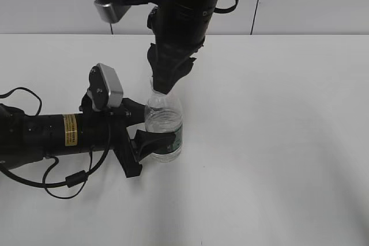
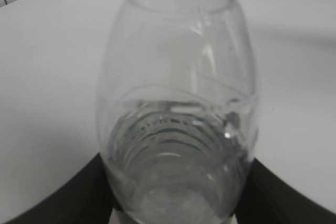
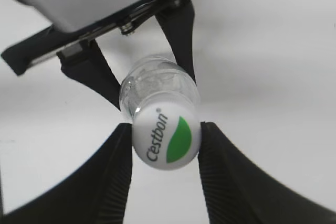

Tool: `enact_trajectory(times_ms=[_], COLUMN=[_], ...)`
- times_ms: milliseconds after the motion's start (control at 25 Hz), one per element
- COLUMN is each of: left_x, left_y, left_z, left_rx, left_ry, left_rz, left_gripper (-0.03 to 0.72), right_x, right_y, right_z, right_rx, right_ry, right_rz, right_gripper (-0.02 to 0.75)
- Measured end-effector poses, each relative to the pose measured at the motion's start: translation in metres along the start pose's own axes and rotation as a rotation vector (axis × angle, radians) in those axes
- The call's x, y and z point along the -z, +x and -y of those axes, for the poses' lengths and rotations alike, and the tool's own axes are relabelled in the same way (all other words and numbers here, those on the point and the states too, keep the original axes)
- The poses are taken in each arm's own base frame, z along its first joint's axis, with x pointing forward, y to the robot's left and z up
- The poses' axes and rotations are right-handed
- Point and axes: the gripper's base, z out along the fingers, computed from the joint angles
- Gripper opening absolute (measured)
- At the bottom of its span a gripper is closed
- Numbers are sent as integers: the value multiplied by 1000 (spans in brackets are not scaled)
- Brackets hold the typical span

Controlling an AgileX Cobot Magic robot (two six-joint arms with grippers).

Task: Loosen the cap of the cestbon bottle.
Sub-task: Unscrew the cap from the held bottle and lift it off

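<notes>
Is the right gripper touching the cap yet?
Touching. In the right wrist view, both fingers of the right gripper press against opposite sides of the cap, with no visible gap.

The round white plastic screw cap (image 3: pixel 166 136) bore the word "Cestbon" in grey lettering beside a green half-moon mark.

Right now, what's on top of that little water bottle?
A white cap with a green mark and "Cestbon" lettering, squeezed between the right gripper fingers. The bottle mouth beneath is covered.
</notes>
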Motion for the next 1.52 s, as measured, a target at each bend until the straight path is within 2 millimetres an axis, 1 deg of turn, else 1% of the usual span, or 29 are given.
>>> enact_trajectory(times_ms=[80, 200, 400, 480, 760, 920, 1040, 1120, 1200, 1280, 1440, 1520], left_x=[0, 0, 0, 0, 0, 0, 0, 0, 0, 0, 0, 0], left_y=[0, 0, 0, 0, 0, 0, 0, 0, 0, 0, 0, 0], left_z=[0, 0, 0, 0, 0, 0, 0, 0, 0, 0, 0, 0], left_rx=[0, 0, 0, 0, 1, 1, 1, 1, 1, 1, 1, 1], left_ry=[0, 0, 0, 0, -1, -1, -1, -1, -1, -1, -1, -1], left_rz=[-1, -1, -2, -2, -2, -2, -2, -2, -2, -2, -2, -2], left_gripper=[391, 391, 391, 391, 391, 391, 391, 391, 391, 391, 391, 391], right_x=[1, 2, 3, 3, 7, 19, 32, 42, 50, 58, 60, 60], right_y=[0, -1, -1, -1, -4, -5, -6, -6, -6, -7, -7, -7], right_z=[1, 1, 1, 1, 1, -1, -4, -6, -8, -11, -12, -12], right_rx=[209, 452, 654, 690, 701, 679, 593, 488, 290, 10, -493, -658], right_ry=[6, 11, 17, 18, 23, 45, 69, 84, 86, 74, 38, 25], right_rz=[2, 3, 4, 4, 17, 38, 55, 70, 93, 126, 150, 154], right_gripper=[306, 306, 298, 298, 298, 298, 298, 298, 298, 298, 298, 298])
